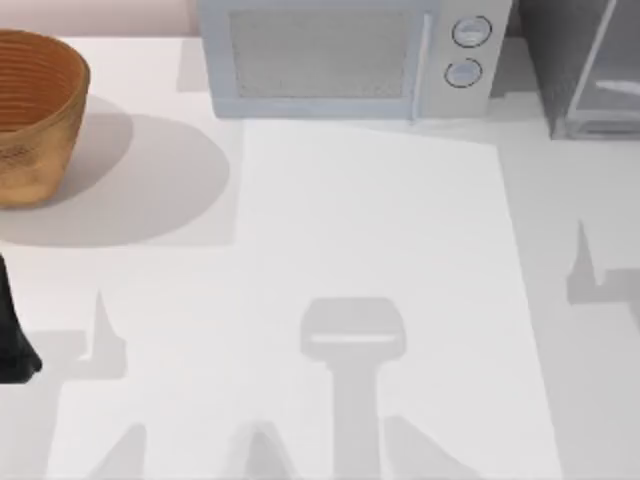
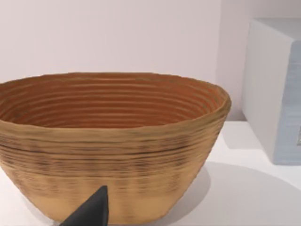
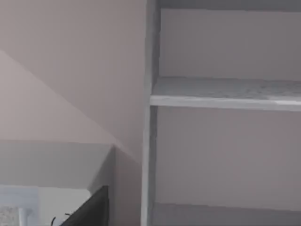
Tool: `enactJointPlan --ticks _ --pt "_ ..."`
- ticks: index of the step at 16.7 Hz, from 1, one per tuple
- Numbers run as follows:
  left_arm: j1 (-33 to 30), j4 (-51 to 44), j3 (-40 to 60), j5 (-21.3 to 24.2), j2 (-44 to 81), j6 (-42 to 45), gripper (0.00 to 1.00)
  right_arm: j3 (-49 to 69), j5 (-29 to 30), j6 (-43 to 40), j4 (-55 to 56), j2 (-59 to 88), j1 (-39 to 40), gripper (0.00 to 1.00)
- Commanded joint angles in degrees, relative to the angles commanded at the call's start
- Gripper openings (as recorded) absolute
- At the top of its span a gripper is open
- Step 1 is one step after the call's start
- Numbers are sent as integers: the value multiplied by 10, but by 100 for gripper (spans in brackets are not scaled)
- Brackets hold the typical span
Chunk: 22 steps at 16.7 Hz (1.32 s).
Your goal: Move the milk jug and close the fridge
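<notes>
- Shelves of the grey box-shaped fridge stood open at upper right; we saw no milk jug.
- Both claws' states: we could not tell.
- Next, we judged, came finding the jug.

A tan woven basket at ten o'clock has fine ribbed bands and an orange-brown inside. The table is white, crossed by soft grey shadows. A light-grey microwave at twelve o'clock has a paler speckled door and two round knobs. The fridge at two o'clock is dark speckled grey with a pale glassy door panel.
</notes>
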Motion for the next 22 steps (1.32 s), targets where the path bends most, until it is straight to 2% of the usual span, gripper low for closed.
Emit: enactJointPlan --ticks 4,9,16,19,22 --pt "0 0 0 0 0 0 100 -119 30 1 -97 -172 8 100" --pt "0 0 0 0 0 0 100 -196 48 2 -166 -255 16 100" --pt "0 0 0 0 0 0 100 -183 50 3 -184 -267 13 100" --pt "0 0 0 0 0 0 100 -143 53 3 -258 -316 10 100" --pt "0 0 0 0 0 0 100 -85 54 1 -380 -386 10 100"
